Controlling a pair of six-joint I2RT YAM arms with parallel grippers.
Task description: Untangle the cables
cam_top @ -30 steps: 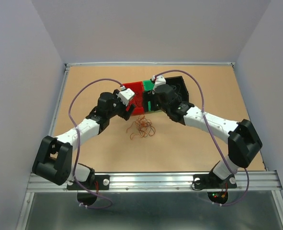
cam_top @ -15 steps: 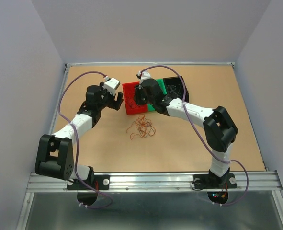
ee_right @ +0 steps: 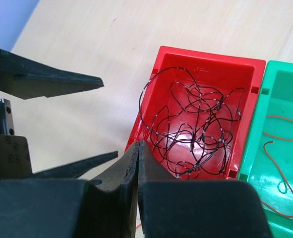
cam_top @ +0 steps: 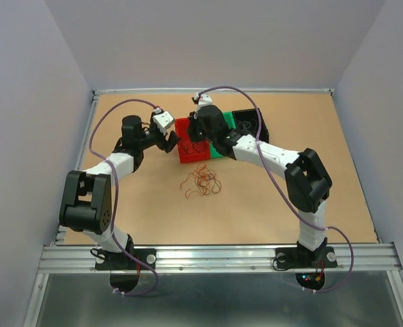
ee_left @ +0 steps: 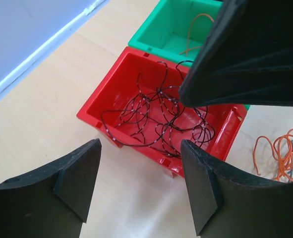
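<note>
A loose tangle of red-orange and brown cables (cam_top: pixel 201 182) lies on the table in front of the bins; its edge shows in the left wrist view as orange cables (ee_left: pixel 282 151). Thin black wires (ee_right: pixel 196 124) fill the red bin (ee_right: pixel 205 53). One loop of them hangs over the bin's left wall. My right gripper (ee_right: pixel 138 145) is shut above that wall, and I see no wire between its pads. My left gripper (ee_left: pixel 140 163) is open just left of the red bin (ee_left: pixel 94 113), with nothing between its fingers.
Right of the red bin (cam_top: pixel 185 155) stands a green bin (ee_right: pixel 280 84) holding a thin brown-orange wire. A black bin (cam_top: pixel 252 121) follows it. The right gripper's dark fingers (ee_left: pixel 245 54) loom over the red bin. The two grippers are close together.
The right gripper has closed and shifted left over the red bin's left side. The left gripper swung out to the left, then came back beside the red bin, narrowing slightly.
</note>
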